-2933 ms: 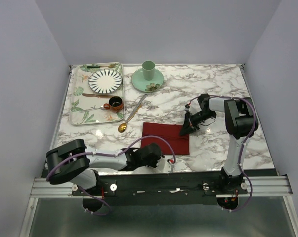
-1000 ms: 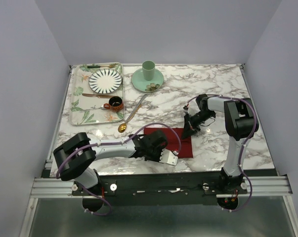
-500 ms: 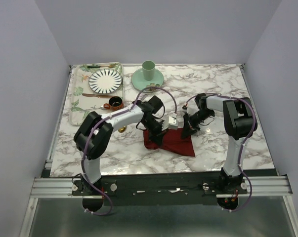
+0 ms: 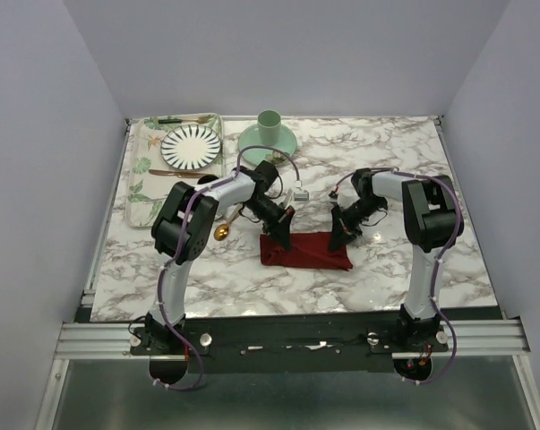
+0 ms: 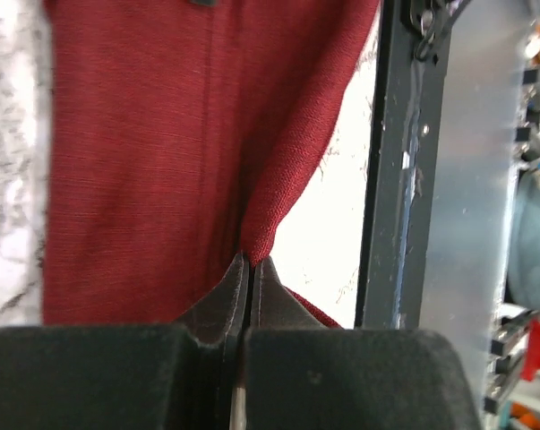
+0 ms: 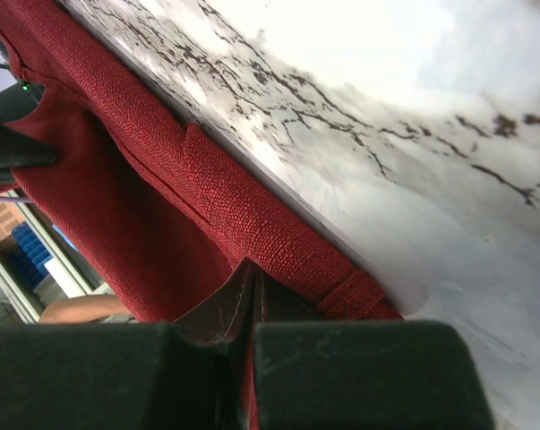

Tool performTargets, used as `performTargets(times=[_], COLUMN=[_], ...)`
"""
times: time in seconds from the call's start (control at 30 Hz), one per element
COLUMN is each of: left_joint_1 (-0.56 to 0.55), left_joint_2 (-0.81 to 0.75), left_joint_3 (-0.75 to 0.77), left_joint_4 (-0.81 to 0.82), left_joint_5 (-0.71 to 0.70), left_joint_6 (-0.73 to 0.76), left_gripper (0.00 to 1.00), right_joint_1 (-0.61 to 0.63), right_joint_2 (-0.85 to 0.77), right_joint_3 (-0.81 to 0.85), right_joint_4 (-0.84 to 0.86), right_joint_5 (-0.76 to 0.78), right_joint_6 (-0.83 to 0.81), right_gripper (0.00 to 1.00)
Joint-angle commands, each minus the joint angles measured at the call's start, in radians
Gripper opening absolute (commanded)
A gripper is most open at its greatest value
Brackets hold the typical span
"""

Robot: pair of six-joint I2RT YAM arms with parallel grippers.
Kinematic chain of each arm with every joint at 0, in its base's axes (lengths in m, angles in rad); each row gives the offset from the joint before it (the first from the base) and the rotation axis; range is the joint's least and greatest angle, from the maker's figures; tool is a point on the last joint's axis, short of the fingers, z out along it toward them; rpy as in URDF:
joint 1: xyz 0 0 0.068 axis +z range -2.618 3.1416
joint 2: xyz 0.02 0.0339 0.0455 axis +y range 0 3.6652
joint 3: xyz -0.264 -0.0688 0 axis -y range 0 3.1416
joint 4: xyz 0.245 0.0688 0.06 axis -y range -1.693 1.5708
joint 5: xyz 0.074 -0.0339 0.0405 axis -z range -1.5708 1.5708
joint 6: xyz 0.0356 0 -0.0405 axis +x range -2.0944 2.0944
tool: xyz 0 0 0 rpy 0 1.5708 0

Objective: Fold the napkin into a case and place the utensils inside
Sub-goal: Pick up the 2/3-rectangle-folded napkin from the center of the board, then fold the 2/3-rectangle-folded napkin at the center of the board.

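The dark red napkin [image 4: 307, 252] lies as a narrow folded band on the marble table, in front of both arms. My left gripper [image 4: 283, 229] is shut on a pinch of its cloth partway along the band, left of its middle; the left wrist view shows the napkin [image 5: 144, 161] hanging from my closed left gripper [image 5: 250, 261]. My right gripper [image 4: 342, 235] is shut on the far right corner, and in its wrist view the napkin's [image 6: 252, 224] hemmed edge runs into the right gripper [image 6: 254, 270]. The gold spoon [image 4: 221, 232] lies left of the napkin. The knife is hidden behind my left arm.
A leaf-patterned tray [image 4: 142, 197] at the back left holds a striped plate [image 4: 191, 146], a brown cup [image 4: 209, 187], a green-handled utensil [image 4: 175, 119] and a brown-gold utensil [image 4: 169, 174]. A green cup [image 4: 269, 127] stands on a green saucer [image 4: 268, 149] behind the left arm.
My left arm swung from the table's near edge up over the napkin to its far side, carrying the cloth's near edge with it. The napkin went from a wide rectangle to a narrow band. The right gripper stayed put.
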Motion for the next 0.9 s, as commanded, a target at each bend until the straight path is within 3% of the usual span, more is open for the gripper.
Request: performTargets(times=[0.0, 0.3, 0.87], left_joint_1=[0.035, 0.087, 0.143], left_joint_2=[0.059, 0.117, 0.223], left_joint_3=[0.055, 0.093, 0.112], left_joint_4=[-0.009, 0.0, 0.017], left_joint_5=[0.085, 0.112, 0.036], left_joint_6=[-0.067, -0.13, -0.244], left_gripper=[0.0, 0.0, 0.0], right_joint_1=[0.006, 0.008, 0.011], right_joint_2=[0.053, 0.075, 0.09], right_joint_3=[0.028, 0.061, 0.127], right_joint_4=[0.062, 0.039, -0.018], right_joint_5=[0.139, 0.143, 0.153], right_joint_6=[-0.049, -0.055, -0.091], right_gripper=[0.09, 0.09, 0.12])
